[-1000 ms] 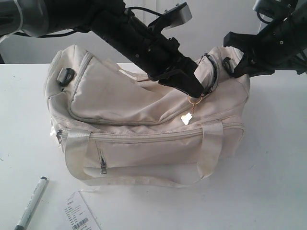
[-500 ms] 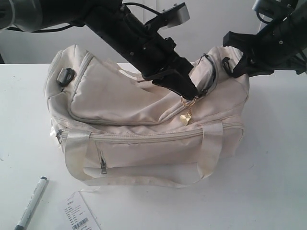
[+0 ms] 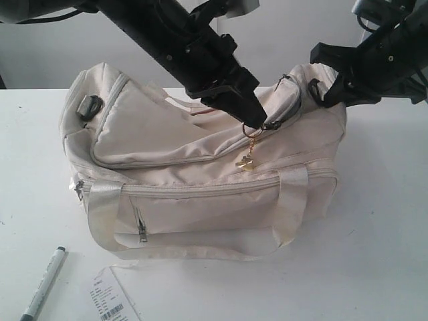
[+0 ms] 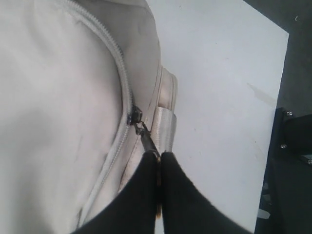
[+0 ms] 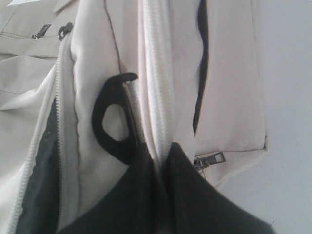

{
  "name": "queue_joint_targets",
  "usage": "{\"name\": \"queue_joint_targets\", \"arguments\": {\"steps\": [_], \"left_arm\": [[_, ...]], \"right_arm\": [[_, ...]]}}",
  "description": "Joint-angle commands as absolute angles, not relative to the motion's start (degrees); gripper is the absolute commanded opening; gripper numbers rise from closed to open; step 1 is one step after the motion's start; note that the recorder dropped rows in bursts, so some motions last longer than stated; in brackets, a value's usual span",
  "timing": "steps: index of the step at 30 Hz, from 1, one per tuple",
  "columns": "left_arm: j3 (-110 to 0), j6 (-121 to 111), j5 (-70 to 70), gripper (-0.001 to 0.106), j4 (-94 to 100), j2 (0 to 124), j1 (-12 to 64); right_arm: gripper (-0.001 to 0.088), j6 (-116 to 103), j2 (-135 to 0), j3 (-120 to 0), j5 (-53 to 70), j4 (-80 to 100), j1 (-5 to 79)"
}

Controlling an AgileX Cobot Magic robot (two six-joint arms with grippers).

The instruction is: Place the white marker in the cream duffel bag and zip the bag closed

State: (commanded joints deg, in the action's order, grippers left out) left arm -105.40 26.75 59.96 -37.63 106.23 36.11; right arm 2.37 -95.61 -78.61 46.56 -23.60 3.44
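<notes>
The large soft cream duffel bag (image 3: 200, 194) sits in the middle of the white table (image 3: 374, 254), and both my arms are busy at its top. My left end effector (image 3: 257, 122) is pinched shut on the dark zipper pull (image 4: 141, 129) of the top zipper, with the gold ring charm (image 3: 249, 160) hanging just below it. My right end effector (image 5: 163, 148) is clamped shut on a fold of the bag's fabric at its right end, just beside a black plastic ring (image 5: 114, 126). The slim white marker (image 3: 43, 284) with its dark cap is not yet in the bag. It lies on the table in front of the bag's left end, well apart from both end effectors and lower than them. Its long axis runs on a diagonal, cap end toward the bag and the other end running off the lower edge of the exterior view. It lies down and to the left of my left end effector, so I judge the left arm the nearer one for the pick, once it lets go of the pull. By count: one bag, two end effectors, one marker, one white barcoded paper tag (image 3: 110, 301) beside the marker, one charm.
</notes>
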Motion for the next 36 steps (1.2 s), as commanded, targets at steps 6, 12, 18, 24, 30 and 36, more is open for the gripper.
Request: {"name": "queue_joint_targets", "arguments": {"steps": [6,12,18,24,30,36], "left_arm": [[-105.40,26.75,60.26,0.000,-36.87,105.65,36.11],[-105.40,26.51,61.60,0.000,-35.26,104.59,36.11],[-105.40,26.28,62.80,0.000,-34.38,104.44,36.11],[-105.40,25.24,63.47,0.000,-31.59,103.78,36.11],[-105.40,25.24,64.58,0.000,-31.45,103.81,36.11],[-105.40,25.24,66.03,0.000,-30.27,103.60,36.11]], "right_arm": [[0.0000,2.37,-95.61,-78.61,46.56,-23.48,3.44],[0.0000,2.37,-95.61,-78.61,46.21,-23.50,3.44],[0.0000,1.52,-95.61,-78.61,46.23,-23.45,3.44],[0.0000,1.55,-95.61,-78.61,46.33,-23.45,3.44],[0.0000,1.55,-95.61,-78.61,46.33,-23.35,3.44],[0.0000,1.55,-95.61,-78.61,46.33,-23.35,3.44]]}}
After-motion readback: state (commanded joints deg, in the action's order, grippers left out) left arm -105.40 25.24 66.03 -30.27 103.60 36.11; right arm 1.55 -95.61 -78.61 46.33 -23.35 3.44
